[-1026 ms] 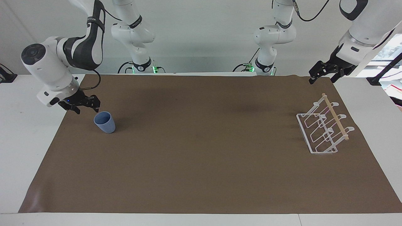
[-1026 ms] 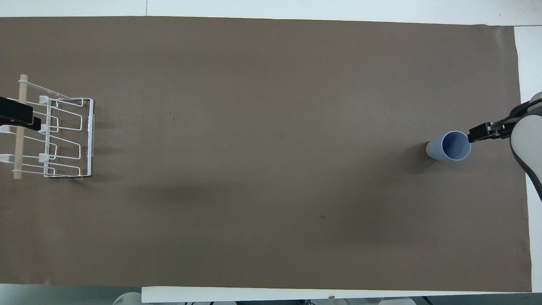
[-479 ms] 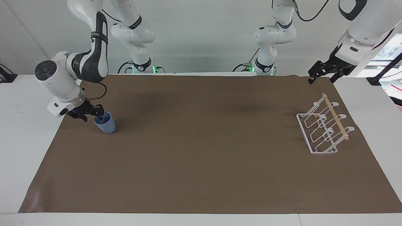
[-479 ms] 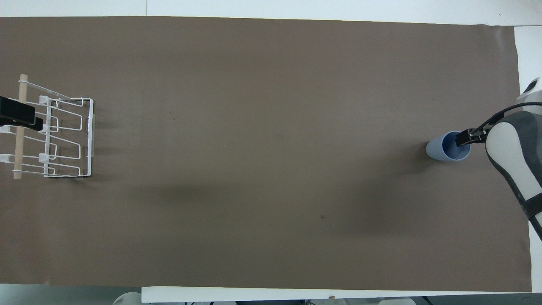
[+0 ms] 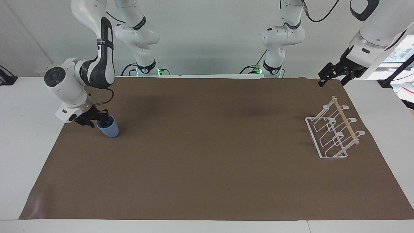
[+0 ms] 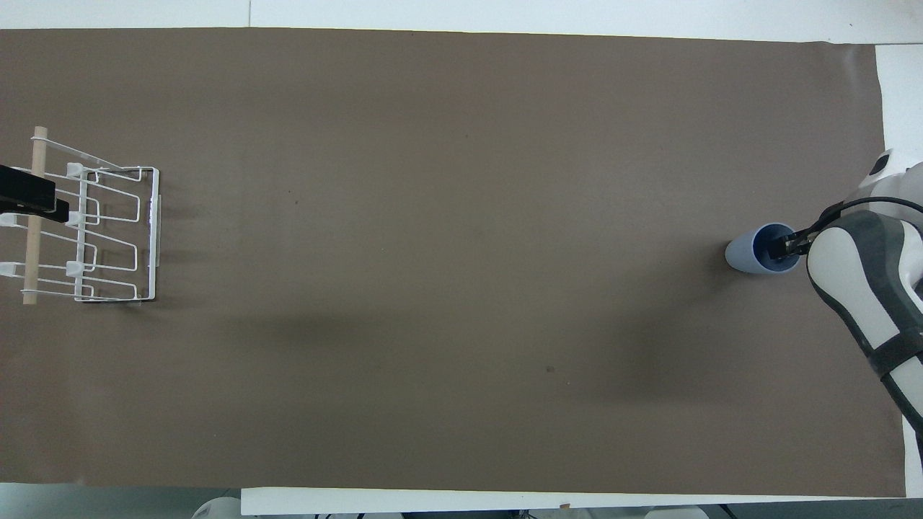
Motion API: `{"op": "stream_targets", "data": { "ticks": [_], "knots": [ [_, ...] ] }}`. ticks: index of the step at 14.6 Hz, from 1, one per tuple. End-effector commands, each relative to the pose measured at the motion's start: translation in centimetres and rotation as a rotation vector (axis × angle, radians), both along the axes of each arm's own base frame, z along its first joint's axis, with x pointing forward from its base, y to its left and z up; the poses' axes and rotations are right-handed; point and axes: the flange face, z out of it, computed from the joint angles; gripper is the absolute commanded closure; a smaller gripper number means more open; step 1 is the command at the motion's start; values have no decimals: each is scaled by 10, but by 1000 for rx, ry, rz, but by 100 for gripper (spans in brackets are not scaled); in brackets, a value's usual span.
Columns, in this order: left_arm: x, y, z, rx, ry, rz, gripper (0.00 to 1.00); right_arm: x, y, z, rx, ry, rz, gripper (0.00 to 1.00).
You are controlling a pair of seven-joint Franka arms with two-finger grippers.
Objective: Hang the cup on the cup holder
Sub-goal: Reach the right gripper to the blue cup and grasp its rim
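Observation:
The light-blue cup [image 5: 108, 130] stands upright on the brown mat near the right arm's end of the table; it also shows in the overhead view [image 6: 743, 256]. My right gripper [image 5: 97, 123] is open and low at the cup's rim, one finger inside the cup and the other outside, as the overhead view [image 6: 789, 244] also shows. The white wire cup holder [image 5: 333, 136] with its wooden rod [image 5: 345, 120] stands at the left arm's end, also in the overhead view [image 6: 108, 238]. My left gripper [image 5: 332, 83] is open and waits in the air, over the cup holder in the overhead view [image 6: 43, 202].
The brown mat [image 5: 207, 155] covers most of the white table [image 5: 29, 136]. Nothing else lies on it between the cup and the cup holder.
My right gripper has come down and moved in from beside the cup until its fingers straddle the rim. The cup, the cup holder and the left arm have not moved.

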Motion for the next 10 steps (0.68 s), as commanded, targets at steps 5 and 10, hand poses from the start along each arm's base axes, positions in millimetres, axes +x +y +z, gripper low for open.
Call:
{"op": "stream_targets", "data": {
  "ticks": [5, 10],
  "knots": [
    [-9, 2, -1, 2, 30, 19, 0, -9, -2, -5, 25, -13, 10, 87],
    [-11, 5, -4, 2, 24, 26, 0, 8, 4, 27, 40, 20, 44, 100]
  ]
}}
